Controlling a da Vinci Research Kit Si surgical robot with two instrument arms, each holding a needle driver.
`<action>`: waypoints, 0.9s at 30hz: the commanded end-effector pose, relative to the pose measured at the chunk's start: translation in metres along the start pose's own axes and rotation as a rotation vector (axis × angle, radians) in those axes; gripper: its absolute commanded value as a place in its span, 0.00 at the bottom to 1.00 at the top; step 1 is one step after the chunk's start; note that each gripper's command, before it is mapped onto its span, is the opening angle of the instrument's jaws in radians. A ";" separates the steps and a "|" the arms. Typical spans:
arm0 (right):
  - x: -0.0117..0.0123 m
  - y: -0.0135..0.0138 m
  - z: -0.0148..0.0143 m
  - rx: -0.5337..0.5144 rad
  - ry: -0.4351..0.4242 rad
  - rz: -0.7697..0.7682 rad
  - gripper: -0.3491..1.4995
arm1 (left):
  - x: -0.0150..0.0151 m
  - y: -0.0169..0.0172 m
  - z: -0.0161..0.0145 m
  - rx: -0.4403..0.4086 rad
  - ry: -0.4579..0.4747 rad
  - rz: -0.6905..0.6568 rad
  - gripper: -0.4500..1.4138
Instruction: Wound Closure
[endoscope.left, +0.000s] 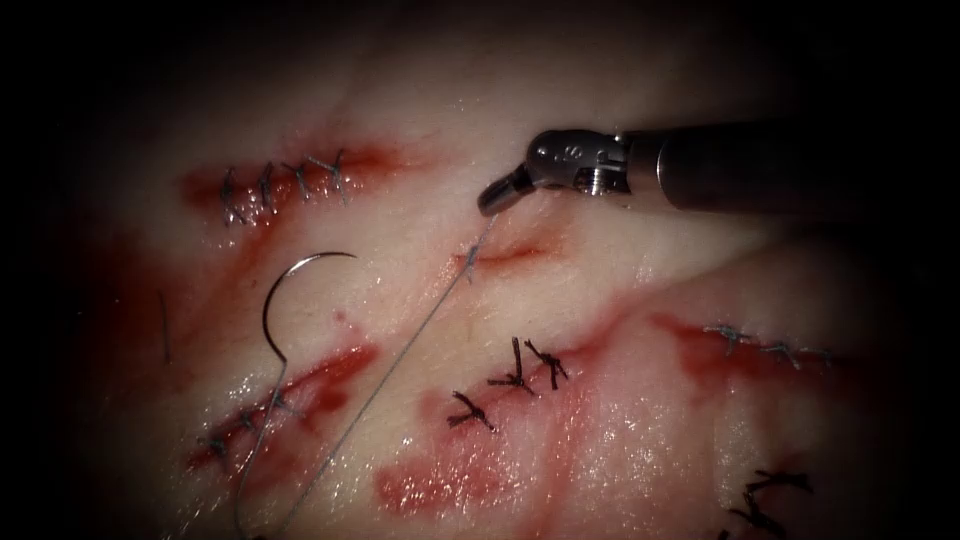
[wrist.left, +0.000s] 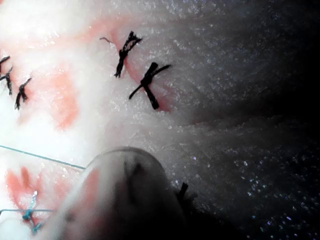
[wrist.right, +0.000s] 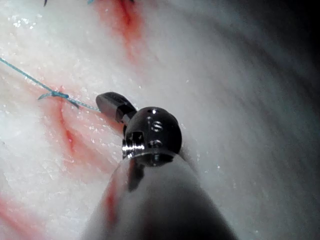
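Right tool (endoscope.left: 497, 193) upper centre, clamped on thread (endoscope.left: 400, 352); needle (endoscope.left: 285, 290) loose at left on wet, red-streaked tissue (endoscope.left: 420, 130); left tool's grip unclear.

One end effector (endoscope.left: 495, 195), one curved needle (endoscope.left: 290, 290) and one long thread (endoscope.left: 400, 355) are seen on the tissue (endoscope.left: 620, 440) in the endoscope view. Five stitched cuts are counted there, plus one small cut (endoscope.left: 510, 256) carrying a single knot. One loose thread end (endoscope.left: 164, 325) is noted at the left.
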 end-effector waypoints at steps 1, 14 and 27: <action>0.0002 0.0011 0.0007 -0.021 -0.003 0.000 0.00 | 0.0005 0.0004 0.0007 -0.002 0.002 -0.005 0.00; -0.0019 0.0015 -0.0004 -0.064 -0.017 0.022 0.00 | 0.0011 0.0018 0.0011 -0.025 0.014 -0.011 0.00; 0.0025 -0.0015 -0.0045 -0.255 0.276 0.162 0.94 | 0.0026 -0.0167 -0.0008 0.161 0.217 -0.006 0.00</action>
